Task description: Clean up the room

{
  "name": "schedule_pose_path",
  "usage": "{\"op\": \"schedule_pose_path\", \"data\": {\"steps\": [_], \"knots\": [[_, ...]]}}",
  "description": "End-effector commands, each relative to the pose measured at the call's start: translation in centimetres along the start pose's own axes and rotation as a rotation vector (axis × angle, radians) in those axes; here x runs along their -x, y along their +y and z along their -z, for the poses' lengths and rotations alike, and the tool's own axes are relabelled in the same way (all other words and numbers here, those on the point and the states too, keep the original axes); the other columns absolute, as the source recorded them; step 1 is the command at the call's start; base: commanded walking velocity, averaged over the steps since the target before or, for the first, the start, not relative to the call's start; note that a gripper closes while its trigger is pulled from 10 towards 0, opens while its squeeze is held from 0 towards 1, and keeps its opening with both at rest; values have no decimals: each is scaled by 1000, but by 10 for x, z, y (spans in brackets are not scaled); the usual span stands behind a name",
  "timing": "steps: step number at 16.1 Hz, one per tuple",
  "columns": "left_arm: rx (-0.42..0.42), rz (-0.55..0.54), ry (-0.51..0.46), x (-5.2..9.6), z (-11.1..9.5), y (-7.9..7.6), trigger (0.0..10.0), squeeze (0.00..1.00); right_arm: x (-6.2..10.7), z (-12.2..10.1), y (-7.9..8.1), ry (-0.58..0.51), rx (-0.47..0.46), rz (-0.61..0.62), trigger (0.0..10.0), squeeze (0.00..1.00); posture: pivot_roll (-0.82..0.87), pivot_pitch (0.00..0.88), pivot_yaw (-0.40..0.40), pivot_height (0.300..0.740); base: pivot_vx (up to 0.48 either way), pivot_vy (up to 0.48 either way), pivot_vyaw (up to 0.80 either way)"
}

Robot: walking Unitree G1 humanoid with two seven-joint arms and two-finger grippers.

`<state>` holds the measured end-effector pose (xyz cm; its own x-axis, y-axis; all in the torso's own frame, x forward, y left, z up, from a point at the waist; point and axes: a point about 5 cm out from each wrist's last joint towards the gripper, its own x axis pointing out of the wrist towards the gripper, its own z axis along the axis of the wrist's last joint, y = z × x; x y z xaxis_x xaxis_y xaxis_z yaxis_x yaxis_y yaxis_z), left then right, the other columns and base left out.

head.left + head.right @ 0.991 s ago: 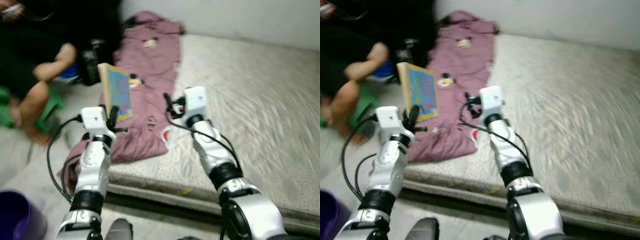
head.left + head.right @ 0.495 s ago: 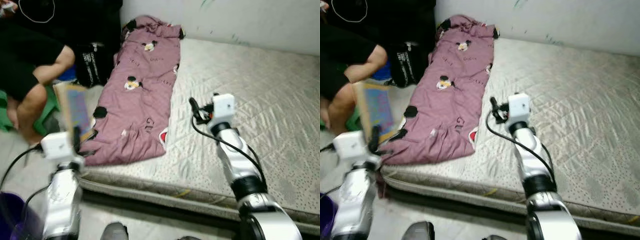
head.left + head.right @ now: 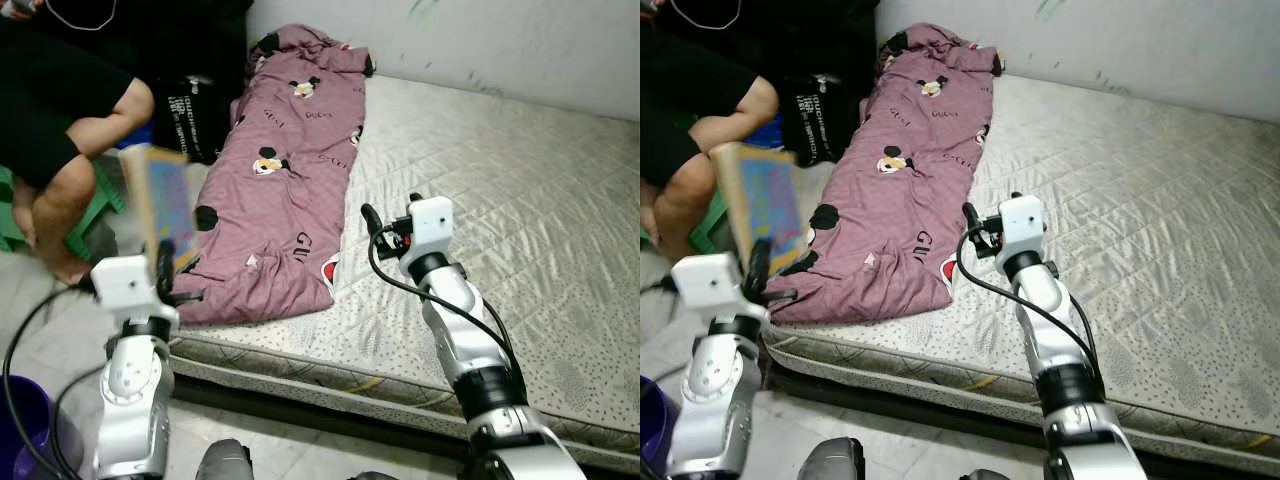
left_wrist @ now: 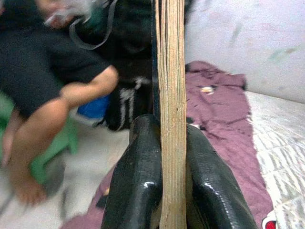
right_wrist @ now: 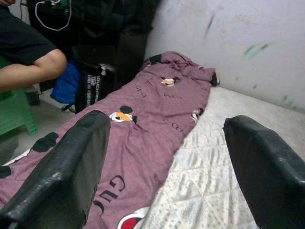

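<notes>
- Left gripper (image 4: 167, 191) clamped on a book (image 3: 160, 205), both black fingers (image 4: 138, 186) pressed against its covers; page edges face the wrist camera.
- Book held upright, off the left edge of the mattress (image 3: 520, 200), above the floor strip between the mattress and a seated person (image 3: 60, 110). Blue, colourful cover faces the mattress.
- Right gripper (image 5: 162, 157) wide open, empty, fingers well apart, hovering over the mattress just beside the right edge of the blanket (image 3: 280, 180).
- Blanket is mauve with cartoon-mouse prints and lettering, lying lengthwise along the left edge of the mattress from the far corner by the wall (image 3: 500, 40) down towards the near edge; its lower end droops over the left side.
- Mattress is grey, quilted, low on the floor.
- Person sits on a green stool (image 3: 90, 215) at the left, black shorts, bare knees and lower legs showing, near the book.
- Black bag (image 3: 190, 115) with white print stands by the far left of the mattress, touching the blanket's edge; something blue behind it.
- Purple bin (image 3: 25, 420) on the floor near the robot's left arm.
</notes>
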<state>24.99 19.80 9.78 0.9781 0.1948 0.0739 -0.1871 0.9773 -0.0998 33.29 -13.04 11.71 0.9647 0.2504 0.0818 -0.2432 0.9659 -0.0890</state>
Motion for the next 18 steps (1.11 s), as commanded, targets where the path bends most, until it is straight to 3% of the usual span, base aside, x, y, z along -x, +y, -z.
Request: {"op": "schedule_pose_path", "data": {"steps": [1,3,5,6,11,13,18], "knots": [[57,-33,19,0,1,1,10000,0,1,-5,-7,-10,-8,37,10000,0,17,22,-34,740,0,0,-438],[82,-26,33,-5,0,-4,10000,0,0,-9,-6,-20,9,36,10000,0,1,14,-10,740,0,0,0],[72,50,51,-14,2,-17,10000,0,0,-12,-6,-40,-8,75,10000,0,-22,9,36,740,0,0,0],[63,129,66,-19,3,-31,10000,0,2,-14,-8,-45,-13,110,10000,0,-43,11,71,740,0,0,0],[74,248,107,-16,8,-57,10000,0,18,-5,-18,-18,-18,178,10000,0,-62,40,101,740,0,0,0],[86,238,114,-12,11,-57,10000,0,19,-4,-14,-7,-21,159,10000,0,-56,43,83,740,0,0,0],[102,186,123,-7,13,-48,10000,0,14,1,0,33,-35,95,10000,0,-11,47,27,740,0,0,-766]]}}
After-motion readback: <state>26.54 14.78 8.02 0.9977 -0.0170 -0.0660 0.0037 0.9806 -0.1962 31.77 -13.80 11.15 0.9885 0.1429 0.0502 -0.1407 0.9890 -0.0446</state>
